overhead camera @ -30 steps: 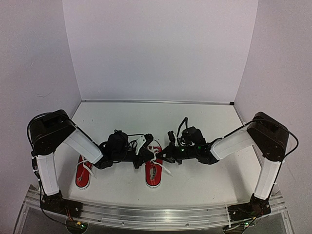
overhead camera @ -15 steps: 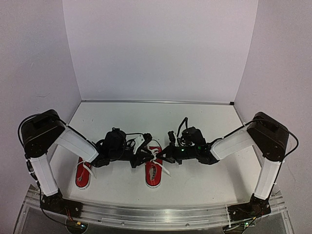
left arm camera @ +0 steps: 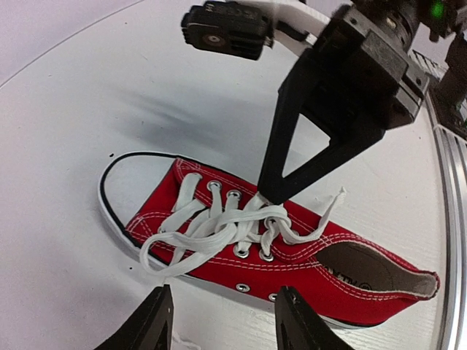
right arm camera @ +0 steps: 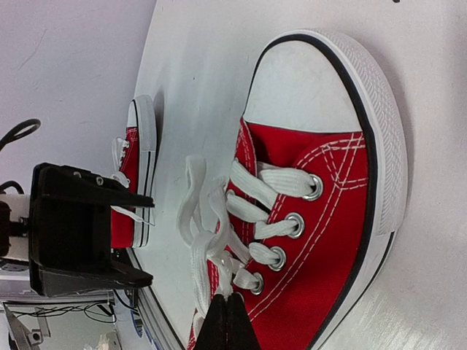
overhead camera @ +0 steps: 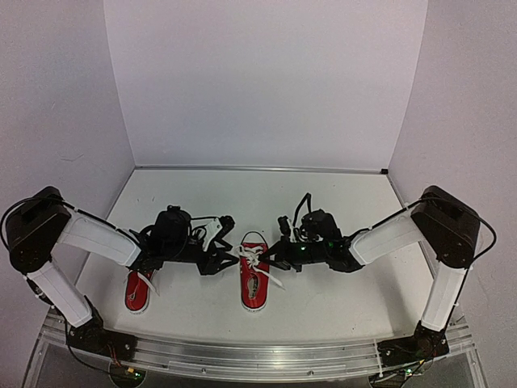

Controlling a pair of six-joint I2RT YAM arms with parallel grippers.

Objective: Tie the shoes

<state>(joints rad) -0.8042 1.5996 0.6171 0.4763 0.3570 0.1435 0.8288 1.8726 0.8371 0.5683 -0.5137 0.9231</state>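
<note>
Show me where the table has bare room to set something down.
Bare: the far half of the table, up to the back wall, and the near patch right of the middle shoe. Crowded: from the left shoe to the middle one.

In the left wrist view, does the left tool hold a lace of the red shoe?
No, the left tool stands open short of the red shoe, and the white laces lie beyond its fingertips, not between them.

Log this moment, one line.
left gripper: open, clear of shoe | right gripper: shut on lace above eyelets
</note>
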